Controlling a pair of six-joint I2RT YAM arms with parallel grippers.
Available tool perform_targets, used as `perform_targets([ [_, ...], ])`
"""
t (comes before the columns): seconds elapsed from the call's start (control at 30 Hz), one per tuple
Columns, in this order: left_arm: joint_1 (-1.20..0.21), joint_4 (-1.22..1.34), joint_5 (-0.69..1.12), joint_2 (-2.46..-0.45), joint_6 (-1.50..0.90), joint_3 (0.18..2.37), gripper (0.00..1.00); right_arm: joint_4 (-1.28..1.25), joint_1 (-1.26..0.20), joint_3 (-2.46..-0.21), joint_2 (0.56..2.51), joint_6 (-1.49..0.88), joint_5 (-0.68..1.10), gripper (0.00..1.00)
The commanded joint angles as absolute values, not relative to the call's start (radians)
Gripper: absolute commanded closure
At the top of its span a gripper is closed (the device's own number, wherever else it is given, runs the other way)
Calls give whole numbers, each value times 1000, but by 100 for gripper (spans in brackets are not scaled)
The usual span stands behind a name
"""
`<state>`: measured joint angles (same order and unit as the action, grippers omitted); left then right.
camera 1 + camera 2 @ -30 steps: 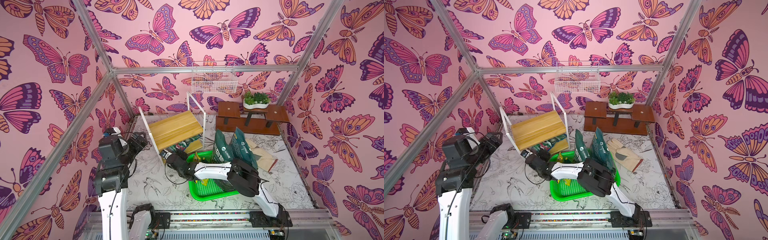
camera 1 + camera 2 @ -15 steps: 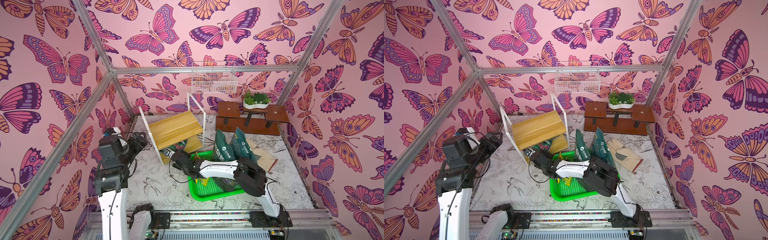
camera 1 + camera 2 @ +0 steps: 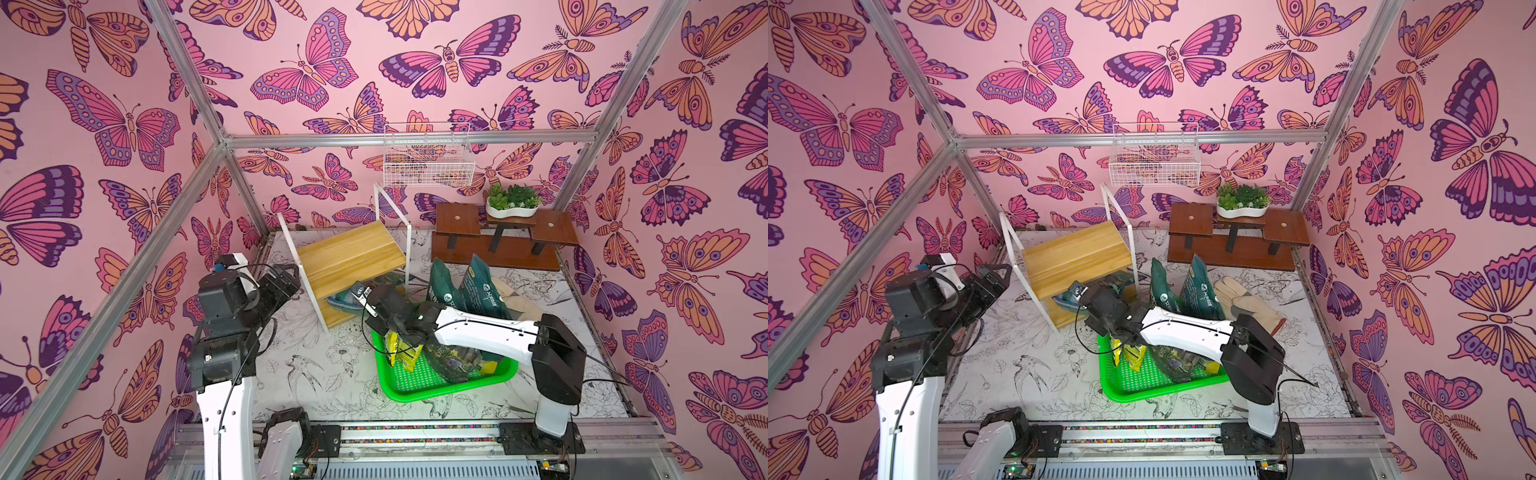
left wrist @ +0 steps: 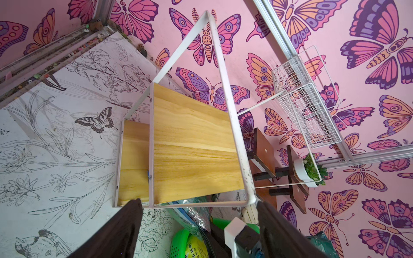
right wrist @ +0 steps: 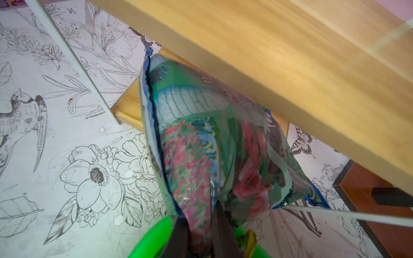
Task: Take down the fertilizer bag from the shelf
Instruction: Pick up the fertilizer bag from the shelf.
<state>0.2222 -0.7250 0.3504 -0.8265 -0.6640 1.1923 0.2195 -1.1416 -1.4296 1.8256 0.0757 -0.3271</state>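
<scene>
Under the upper board [image 5: 268, 55] of the shelf [image 3: 353, 257], centre of both top views: the fertilizer bag [image 5: 201, 134] lies on the lower board [image 5: 129, 111]. It is glossy green with a floral print and a blue seam.

- Right gripper [image 5: 197, 214]: jaws closed on the bag's near end. It holds a thin fold of film, not the bulk.
- Left gripper [image 3: 284, 280]: jaws wide apart, empty, just beside the shelf's left side. Whether it touches the frame, cannot tell.

Risks, as judged:
- The pinch may slip, because the film is slick and the weight sits behind the grip.
- The bag bulges close under the upper board. A lift before it is clear could jam it there.
- A white frame bar [image 5: 335, 214] runs beside the bag's far corner. That corner may catch on it.
- The shelf looks light and nothing braces it. A snag could drag or tip it.

Around:
- Green tray [image 3: 415, 386], lower centre, directly under the right arm, holds a yellow packet [image 3: 401, 347]. It crowds the way out.
- Two dark green bags [image 3: 478, 291] stand right of the shelf, with work gloves [image 3: 1246, 303] beyond them.
- Brown plant stand [image 3: 498, 245] and white wire basket [image 3: 428, 162], upper right of centre, are well apart.
</scene>
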Motion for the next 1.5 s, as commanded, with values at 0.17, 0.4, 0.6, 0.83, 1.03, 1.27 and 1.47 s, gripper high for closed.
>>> perform_targets([
  [0.17,219,-695,405,-805,-688,1186,14,110,-1099,-1492,1648,15,-271,100],
  [0.4,219,-686,456,-794,-798,1238,2,201,-1098,-1542,1575,19,-196,100],
  [0.6,212,-602,588,-806,-967,1279,0,296,-1098,-1496,1433,5,-135,100],
  [0.83,153,-418,702,-814,-1152,1228,0,333,-1098,-1431,1267,12,-147,100],
  [1.03,42,-269,731,-855,-1309,1160,0,370,-1097,-1495,1163,79,-156,100],
  [1.27,-34,155,761,-921,-1645,953,0,343,-1093,-1512,1092,241,-145,100],
  [1.47,-43,163,776,-936,-1658,974,0,308,-1077,-1467,1010,327,-175,100],
])
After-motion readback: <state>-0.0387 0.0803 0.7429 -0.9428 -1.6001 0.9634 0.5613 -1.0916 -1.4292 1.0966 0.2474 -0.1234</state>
